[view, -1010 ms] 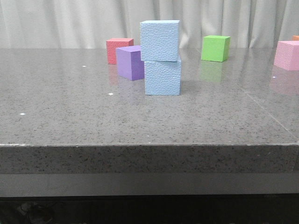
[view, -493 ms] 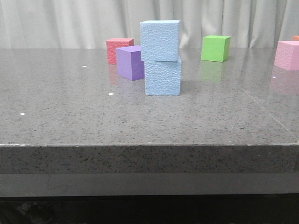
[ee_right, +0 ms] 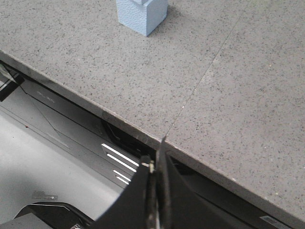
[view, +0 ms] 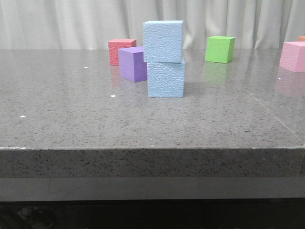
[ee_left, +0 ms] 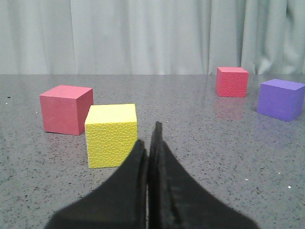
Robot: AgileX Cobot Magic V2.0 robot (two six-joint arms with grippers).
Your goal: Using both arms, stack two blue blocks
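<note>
**Front view: two blue blocks stood stacked on the tabletop**

Front view showed, from left to right, a red cube [view: 122, 51] at the back, a purple cube [view: 133, 64] just in front of it, and beside that the two blue blocks in a stack. The lower blue block [view: 166, 79] sat on the grey speckled tabletop [view: 86, 119], and the upper blue block [view: 163, 41] rested on it, shifted slightly left so its edge overhung. Further right stood a green cube [view: 219, 49], well apart, and a pink cube [view: 293, 56] at the right edge. No arm appeared in this view.

Left wrist view showed the left end effector [ee_left: 149, 148] with its black fingers pressed together and nothing between them. A yellow cube [ee_left: 111, 135] lay just beside the fingers, near a dark pink cube [ee_left: 65, 109].

Right wrist view showed the right end effector [ee_right: 156, 162] likewise closed and empty, over the tabletop's front edge, well apart from the stack, of which only the lower block's base showed.
</note>
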